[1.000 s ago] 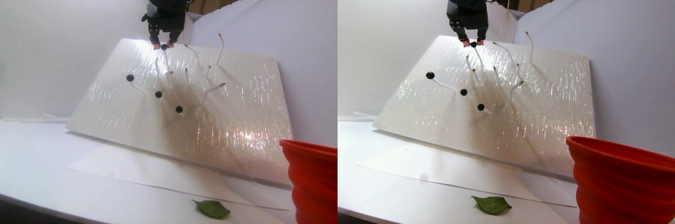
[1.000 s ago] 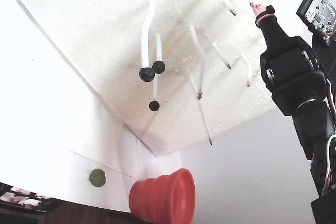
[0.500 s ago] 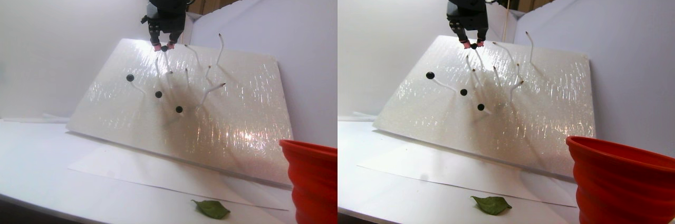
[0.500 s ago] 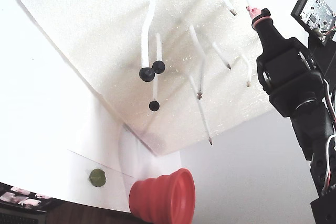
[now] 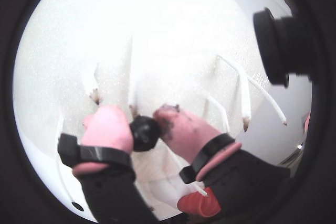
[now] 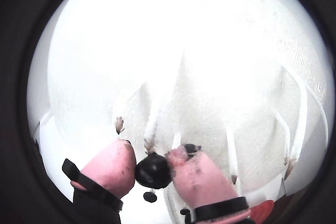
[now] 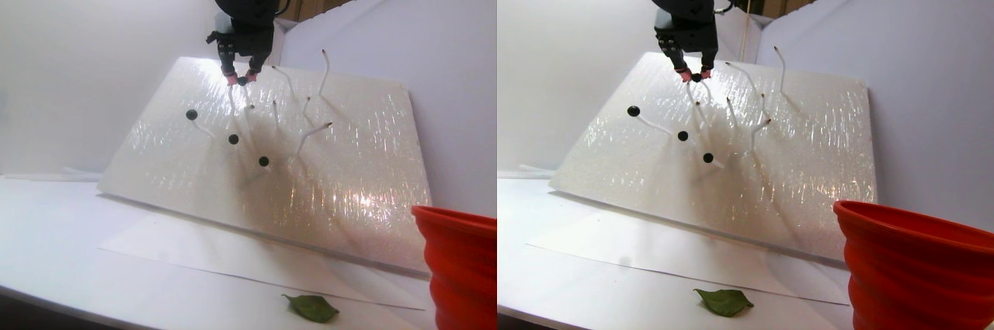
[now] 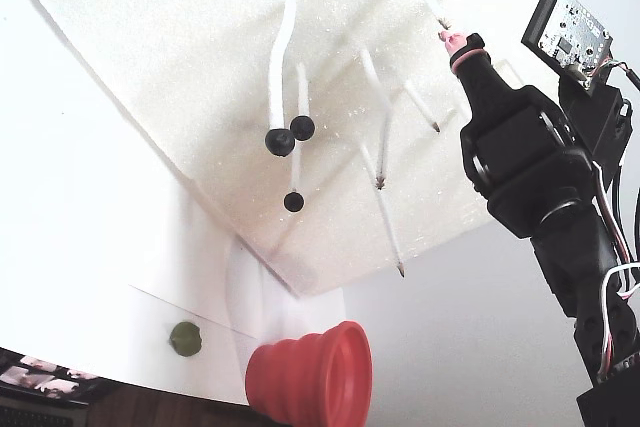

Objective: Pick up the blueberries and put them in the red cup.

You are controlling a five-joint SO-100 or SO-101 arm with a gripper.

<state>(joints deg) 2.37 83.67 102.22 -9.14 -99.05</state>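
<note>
One blueberry [image 5: 145, 133], a small matte black-blue ball, sits pinched between the two pink rubbery fingertips [image 5: 107, 128] of the gripper [image 5: 142, 132], at the tip of a thin white stalk; in a wrist view the same berry [image 6: 153, 170] touches both pads, the right-hand pad smeared dark. The jaws are clenched on it, and whether it has come free of its stalk cannot be told. Three more blueberries [image 7: 233, 139] are stuck on stalk tips lower and to the left on the white foam board [image 7: 349, 175] in the stereo pair view, well apart from one another. The stalks [image 8: 384, 212] are slim, bent white stems with brownish bare ends, standing out from the board so a berry can be reached from either side. The board is grainy, glittering, and leans against the white back wall, presenting the berries to the arm. The red cup [image 7: 458, 264], ribbed and stepped with a wide flaring rim, waits near the camera at the right, well apart from the gripper, its mouth open upward to take a drop. A green leaf [image 7: 312, 307] lies flat on the white table [image 7: 70, 268] left of the cup.
</note>
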